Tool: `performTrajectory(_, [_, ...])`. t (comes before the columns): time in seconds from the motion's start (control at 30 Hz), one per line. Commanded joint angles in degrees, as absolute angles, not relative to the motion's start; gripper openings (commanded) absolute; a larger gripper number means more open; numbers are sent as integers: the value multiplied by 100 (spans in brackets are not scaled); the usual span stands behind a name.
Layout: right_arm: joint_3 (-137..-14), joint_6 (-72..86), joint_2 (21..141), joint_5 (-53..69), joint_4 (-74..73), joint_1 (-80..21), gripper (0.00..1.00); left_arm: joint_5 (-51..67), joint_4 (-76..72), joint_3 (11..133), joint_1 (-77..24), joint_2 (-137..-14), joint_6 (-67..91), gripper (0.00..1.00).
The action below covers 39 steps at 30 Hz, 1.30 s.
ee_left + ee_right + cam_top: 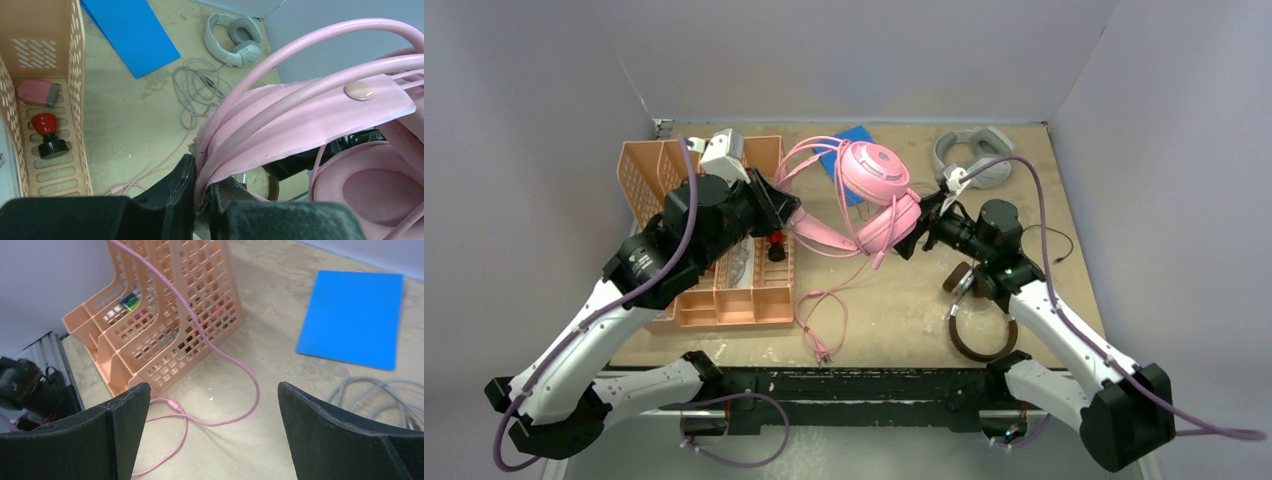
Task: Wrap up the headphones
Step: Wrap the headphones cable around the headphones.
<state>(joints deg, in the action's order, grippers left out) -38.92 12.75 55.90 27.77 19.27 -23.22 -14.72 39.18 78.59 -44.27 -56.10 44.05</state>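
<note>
Left claw clamps pink headset band; right claw gaping; scuffed wood tabletop, grey walls.

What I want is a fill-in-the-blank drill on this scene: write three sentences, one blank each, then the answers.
1. The headphones clamped in the left gripper are ___ in colour.
2. The right gripper holds nothing; its jaws stand ___.
3. The flat sheet on the table is ___.
Missing words: pink; open; blue.
</note>
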Motion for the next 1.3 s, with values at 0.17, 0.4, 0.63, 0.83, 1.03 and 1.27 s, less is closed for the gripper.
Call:
performTrajectory(0.17, [-3702, 1393, 6928, 3904, 3756, -2431, 97, -1518, 3289, 8477, -4430, -5668, 4964, 0])
performTrajectory(0.4, [-3323, 1823, 7491, 2601, 4279, -2433, 96, -1475, 3271, 8606, -4430, -5734, 5002, 0])
performTrajectory(0.63, [-3327, 2423, 8466, 2930, 5666, -2646, 89, -1459, 3203, 8659, -4430, -5773, 5018, 0])
performTrajectory(0.83, [-3604, 2998, 9414, 2728, 6768, -3033, 88, -1468, 3190, 8725, -4435, -5825, 5040, 0])
performTrajectory(1.03, [-3351, 3746, 10030, 2228, 8068, -3118, 50, -1615, 3279, 8817, -4430, -5844, 5021, 0])
performTrajectory(1.27, [-2619, 3343, 9352, 2211, 7321, -3067, 0, -2569, 3345, 9023, -4432, -5947, 4911, 0])
